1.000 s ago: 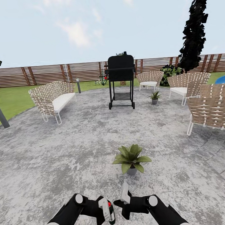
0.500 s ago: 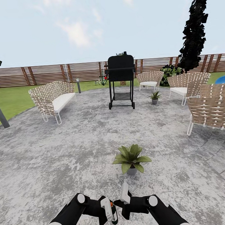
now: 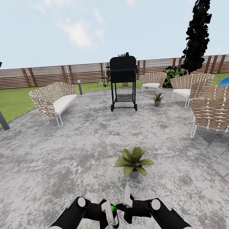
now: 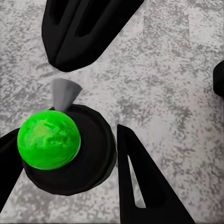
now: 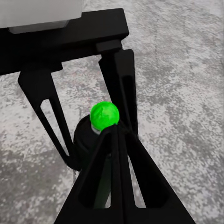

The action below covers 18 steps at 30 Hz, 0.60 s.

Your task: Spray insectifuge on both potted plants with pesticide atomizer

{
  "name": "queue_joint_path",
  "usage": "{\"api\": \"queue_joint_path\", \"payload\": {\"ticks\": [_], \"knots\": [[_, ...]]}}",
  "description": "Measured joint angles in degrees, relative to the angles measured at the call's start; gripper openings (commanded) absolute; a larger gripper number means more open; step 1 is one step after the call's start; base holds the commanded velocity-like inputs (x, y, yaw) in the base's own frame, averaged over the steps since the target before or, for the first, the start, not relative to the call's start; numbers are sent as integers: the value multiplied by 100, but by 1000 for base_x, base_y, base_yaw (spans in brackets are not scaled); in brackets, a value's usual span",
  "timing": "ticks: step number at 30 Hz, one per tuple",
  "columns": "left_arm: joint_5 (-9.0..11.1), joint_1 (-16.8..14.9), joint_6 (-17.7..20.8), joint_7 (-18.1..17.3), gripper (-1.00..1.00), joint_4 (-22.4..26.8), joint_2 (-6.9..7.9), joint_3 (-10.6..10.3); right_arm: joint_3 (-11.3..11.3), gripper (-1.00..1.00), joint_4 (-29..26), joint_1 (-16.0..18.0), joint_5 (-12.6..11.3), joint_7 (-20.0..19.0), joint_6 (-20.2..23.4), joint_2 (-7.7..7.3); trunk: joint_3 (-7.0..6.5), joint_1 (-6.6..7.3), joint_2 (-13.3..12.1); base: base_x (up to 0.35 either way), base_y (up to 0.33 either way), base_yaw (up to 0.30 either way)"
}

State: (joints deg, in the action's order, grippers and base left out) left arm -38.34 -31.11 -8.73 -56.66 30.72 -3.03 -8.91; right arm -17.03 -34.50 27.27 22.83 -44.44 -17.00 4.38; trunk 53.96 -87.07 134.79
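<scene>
Now the left pincer (image 3: pixel 108 215) is clamped on the spray bottle (image 3: pixel 114 215), held low in front of the robot with a green ball (image 4: pixel 48 139) glowing on its top. The right pincer (image 3: pixel 125 204) sits just beside it, fingers closed on nothing next to the bottle's head (image 5: pixel 103 115). Spraying looks to be in hand; next the nozzle needs aiming at the near potted plant (image 3: pixel 133 160) just ahead on the mottled stone patio (image 3: pixel 46 160). A second potted plant (image 3: pixel 157 99) stands well beyond, near the grill (image 3: pixel 123 81), woven chairs (image 3: pixel 215 112) and slatted fence (image 3: pixel 40 76).
</scene>
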Motion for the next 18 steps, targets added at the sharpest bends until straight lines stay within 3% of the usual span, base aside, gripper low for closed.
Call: {"api": "queue_joint_path", "payload": {"ticks": [6,18], "knots": [[-46,28,0,0,-100,-10,156,12,0,-100,0,1,-3,2,0,0,0,0,0,0,0,0],[-48,37,-16,-6,-100,-31,1108,43,-1,-100,8,0,4,5,0,0,0,0,0,0,0,0]]}}
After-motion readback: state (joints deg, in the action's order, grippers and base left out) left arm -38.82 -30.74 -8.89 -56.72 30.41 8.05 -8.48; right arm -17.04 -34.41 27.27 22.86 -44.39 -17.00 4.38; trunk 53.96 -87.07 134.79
